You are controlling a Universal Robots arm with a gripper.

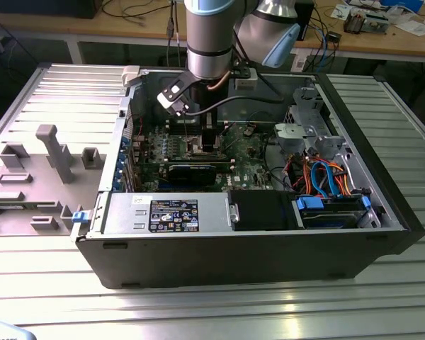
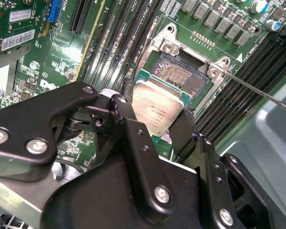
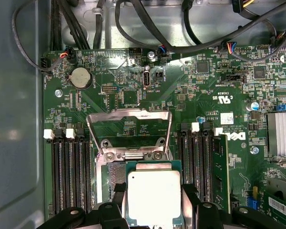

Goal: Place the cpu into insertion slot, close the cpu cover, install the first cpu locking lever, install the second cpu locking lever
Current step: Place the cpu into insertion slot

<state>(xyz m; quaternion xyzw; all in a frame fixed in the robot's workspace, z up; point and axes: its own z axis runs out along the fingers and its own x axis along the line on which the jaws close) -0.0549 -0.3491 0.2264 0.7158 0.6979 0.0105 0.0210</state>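
Gripper point(image 2: 155, 112) is clamped on the cpu point(image 2: 159, 102), its two black fingers point(image 2: 125, 112) pressing opposite edges of the chip. It hangs low inside the case point(image 1: 234, 255) over the board point(image 1: 251, 152).

The slot point(image 2: 183, 71) lies straight below and slightly ahead of the held chip. In the second wrist view the cpu hides the nearer part of the socket, while the far part, with its dark pin field and silver rim, is bare beyond the chip's leading edge. Whether the chip touches the socket anywhere cannot be told.

In the first wrist view the cpu point(image 3: 154, 195) has its edges about parallel with the rim of the slot point(image 3: 111, 177), so the offset looks like a small shift rather than a twist. The cover point(image 3: 128, 117) stands raised on its hinge past the socket, clear of the chip. A thin lever point(image 2: 262, 94) sticks out free over the memory slots point(image 2: 229, 105).

The cpu is a flat square with a dull silver top, faint print and a narrow green border. It seems to sit about level with the board.
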